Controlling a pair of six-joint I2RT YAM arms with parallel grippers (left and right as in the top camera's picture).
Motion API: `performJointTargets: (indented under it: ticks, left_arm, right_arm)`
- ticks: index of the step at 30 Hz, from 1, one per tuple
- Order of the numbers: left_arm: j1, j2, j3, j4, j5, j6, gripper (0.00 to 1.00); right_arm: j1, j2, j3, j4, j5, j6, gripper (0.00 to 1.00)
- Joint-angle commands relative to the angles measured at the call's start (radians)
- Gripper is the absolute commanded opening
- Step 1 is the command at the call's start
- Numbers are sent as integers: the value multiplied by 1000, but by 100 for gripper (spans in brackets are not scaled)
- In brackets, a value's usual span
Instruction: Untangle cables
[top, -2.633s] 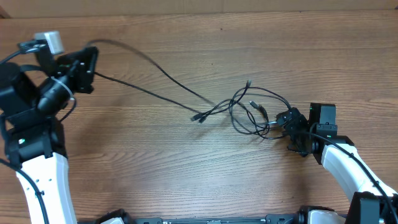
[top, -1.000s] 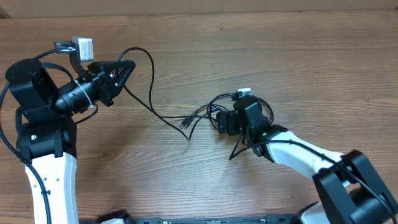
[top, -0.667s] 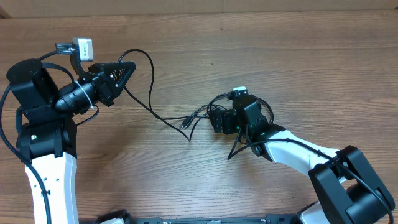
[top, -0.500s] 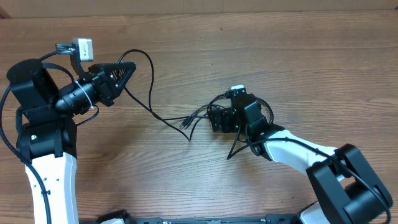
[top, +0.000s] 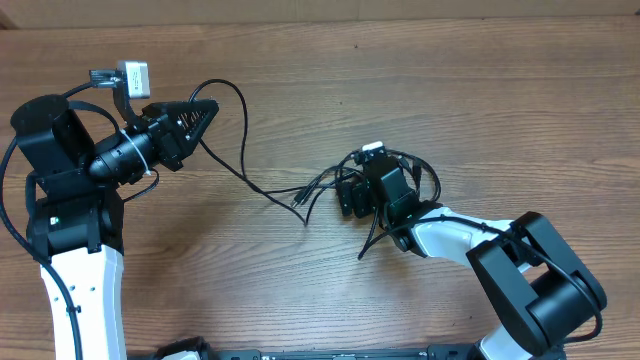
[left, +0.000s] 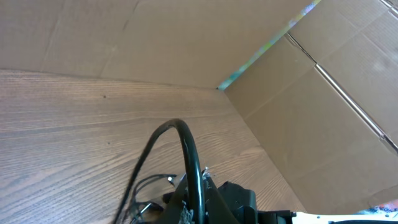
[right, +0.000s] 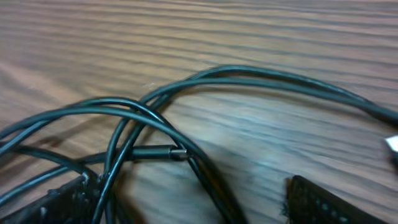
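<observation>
The cables (top: 300, 192) are thin black cords tangled at the table's middle, with several plug ends fanning left. One long cable (top: 243, 112) arches up from the tangle to my left gripper (top: 205, 110), which is raised at the left and shut on it. The left wrist view shows this cable (left: 189, 149) curving up out of the closed fingers (left: 214, 196). My right gripper (top: 346, 193) sits low on the tangle, open. In its wrist view the wide-apart fingers (right: 323, 202) straddle crossing strands (right: 205, 78), a metal-tipped plug (right: 155, 152) lying just ahead of them.
The wooden table (top: 450, 90) stretches bare to the back and right. A cardboard wall (left: 186, 37) stands along the far edge. My right arm's white link (top: 450, 235) lies across the table to the right of the tangle.
My right gripper has moved well left and slightly back over the tangle, and its jaws have narrowed a touch. The left gripper and its held cable have moved to the right.
</observation>
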Motion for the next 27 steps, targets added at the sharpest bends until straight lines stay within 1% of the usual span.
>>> performJointTargets:
  ticks: [1,5,8,9,14,17,23,24,27]
  left_arm:
    - [7,-20,19,31,-7,18,4]
    - [58,-20,20,97,-9,19,4]
    - [115,-20,22,154,-11,-6,4]
    - [134,-20,24,170,-15,-17,4]
    - [219,-20,64,252,-105,-91,4]
    - [249,-20,126,247,-175,-101,4]
    - [254,-10,183,213,-263,-101,4]
    - [254,-6,183,205,-270,-100,4]
    - [254,17,183,172,-270,-96,4]
  right_arm:
    - [-15,21,13,-27,179,148,92]
    - [-91,21,12,-121,244,270,88]
    - [-181,21,12,-212,227,364,87]
    - [-205,21,12,-230,209,375,87]
    - [-324,21,11,-298,88,378,85]
    - [-362,21,11,-331,48,378,86]
    - [-365,21,11,-338,-88,378,87]
    - [-363,21,12,-337,-117,378,90]
    - [-363,20,12,-337,-187,377,91]
